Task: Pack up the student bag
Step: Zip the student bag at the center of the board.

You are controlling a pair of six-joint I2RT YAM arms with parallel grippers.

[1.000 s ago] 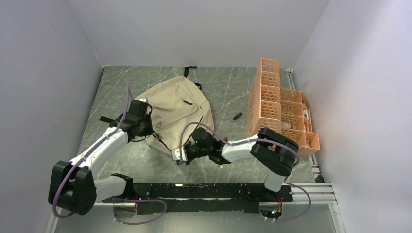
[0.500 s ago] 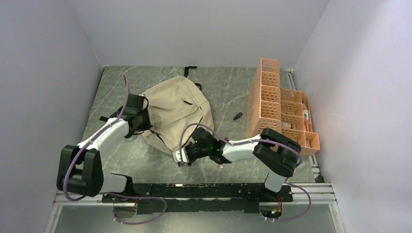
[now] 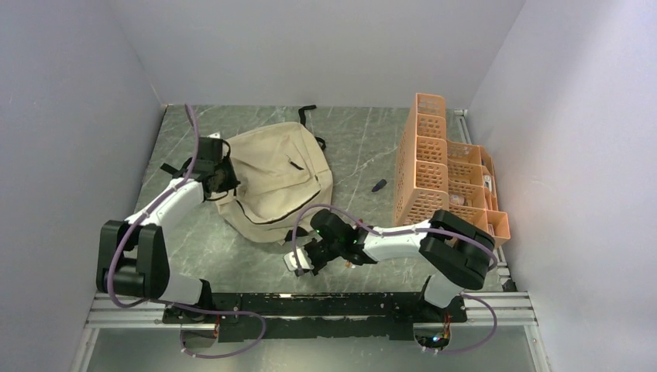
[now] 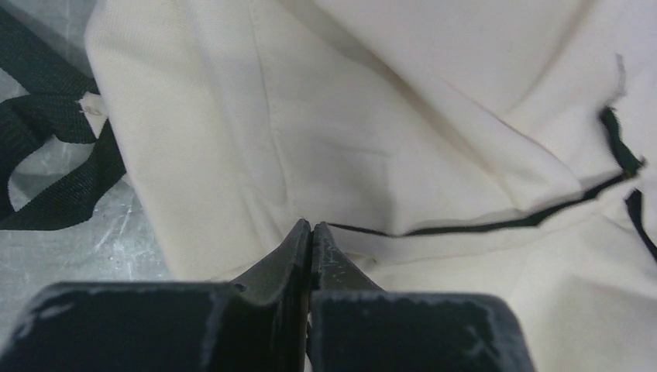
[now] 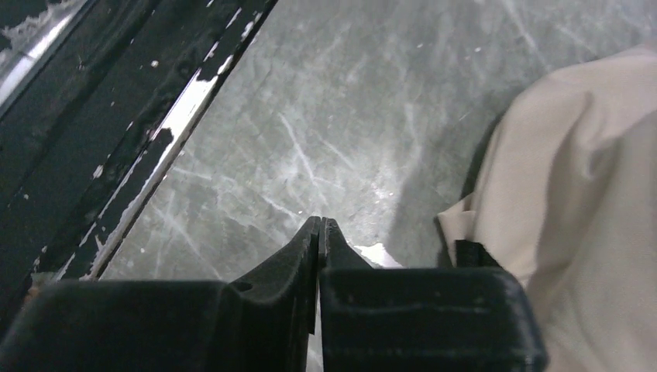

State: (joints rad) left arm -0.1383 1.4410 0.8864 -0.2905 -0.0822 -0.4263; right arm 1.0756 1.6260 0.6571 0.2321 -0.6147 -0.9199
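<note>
The student bag (image 3: 275, 178), beige with black zipper lines, lies flat in the middle of the table. My left gripper (image 3: 219, 177) is at its left edge. In the left wrist view the jaws (image 4: 311, 226) are pressed together at the end of a black zipper line (image 4: 496, 225) on the bag's fabric (image 4: 403, 116). My right gripper (image 3: 300, 258) is shut with nothing seen between its jaws, low over bare table just in front of the bag's near edge. In the right wrist view (image 5: 320, 223) the bag (image 5: 581, 194) lies to its right, and a small white patch (image 5: 380, 254) shows behind the fingertips.
An orange perforated organizer (image 3: 434, 163) stands along the right side. A small dark object (image 3: 378, 185) lies on the table between it and the bag. Black straps (image 3: 304, 109) trail off the bag's far end and left side (image 4: 54, 155). The black rail (image 5: 116, 116) runs along the near edge.
My left gripper moved away, and the bag shifted with it. My right gripper drew back from the bag's near edge toward the front rail.
</note>
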